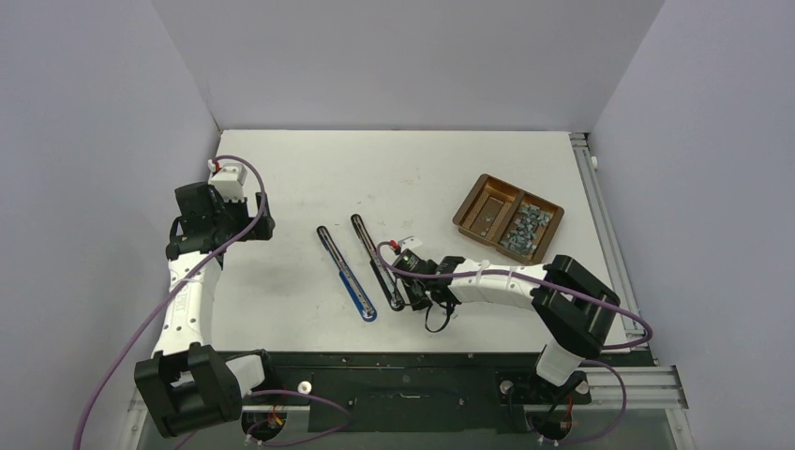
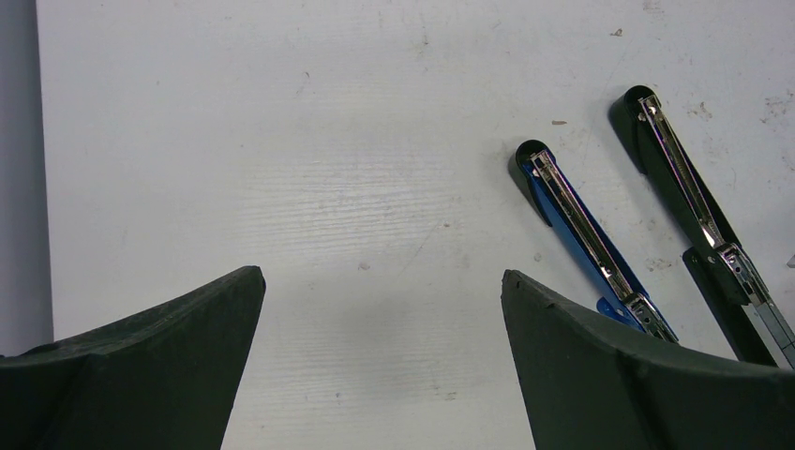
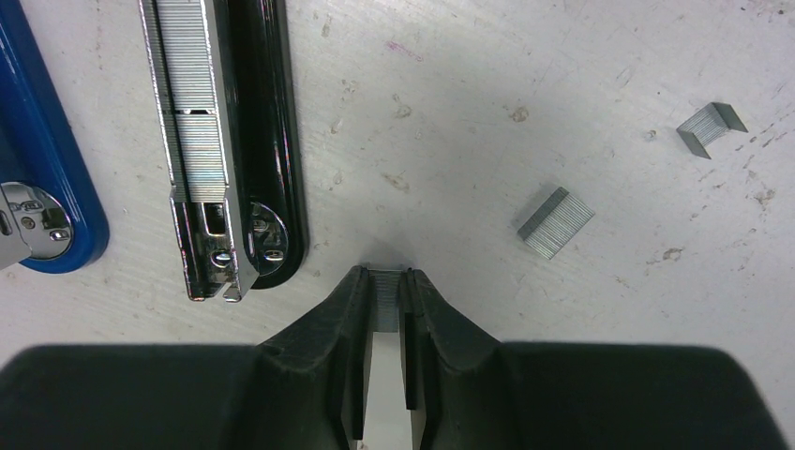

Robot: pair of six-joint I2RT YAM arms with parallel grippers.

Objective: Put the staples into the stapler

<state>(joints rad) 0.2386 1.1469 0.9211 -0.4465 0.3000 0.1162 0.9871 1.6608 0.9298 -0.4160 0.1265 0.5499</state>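
A black stapler (image 1: 375, 265) lies opened flat on the white table; its metal channel (image 3: 192, 141) holds strips of staples. A blue stapler (image 1: 345, 273) lies opened to its left, also in the left wrist view (image 2: 583, 234). My right gripper (image 3: 385, 278) is shut on a small silver staple strip (image 3: 385, 300), just right of the black stapler's near end (image 3: 267, 246). Two loose staple strips (image 3: 556, 221) (image 3: 710, 127) lie on the table to the right. My left gripper (image 2: 380, 281) is open and empty over bare table, left of the staplers.
A brown two-compartment tray (image 1: 483, 214) at the back right holds several staple strips (image 1: 525, 230) in its right compartment. The table's right edge has a metal rail (image 1: 600, 206). Grey walls enclose the table on three sides.
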